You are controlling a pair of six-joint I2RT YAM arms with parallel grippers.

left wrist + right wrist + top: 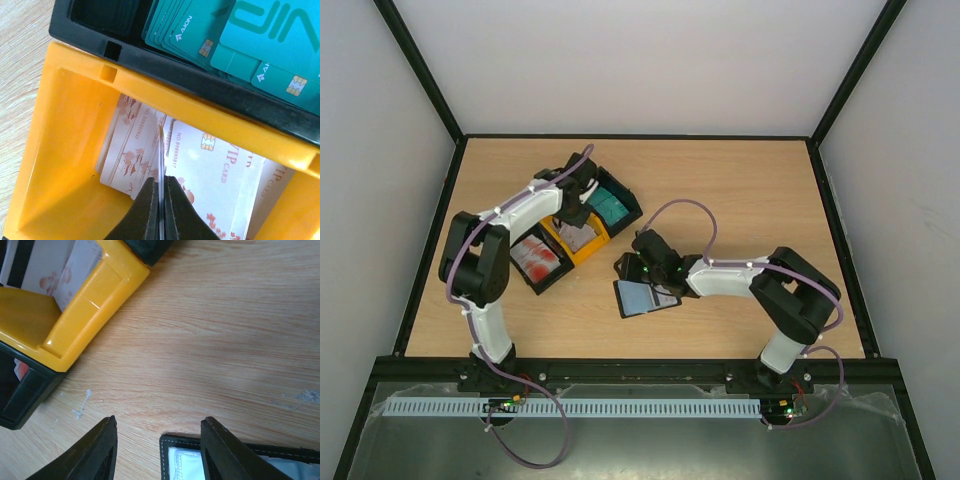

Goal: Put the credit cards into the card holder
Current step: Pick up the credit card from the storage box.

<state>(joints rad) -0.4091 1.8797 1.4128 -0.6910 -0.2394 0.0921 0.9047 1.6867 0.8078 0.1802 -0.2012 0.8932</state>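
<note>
grip looks made: left end effector is clenched on one grey-white card, seen edge-on as a thin line between the fingers, inside the yellow bin. the rest of the grey-white cards lie flat below it. the held card's edge runs straight out from the fingers; can't tell if that's its long side. card holder lies open on the counter, well apart from that bin, to the right and nearer the bases. right end effector is released, holding nothing, with the holder's stitched corner just below its fingers, so it's the nearer arm. my read: lift clear of the bin wall, then carry right.
</note>
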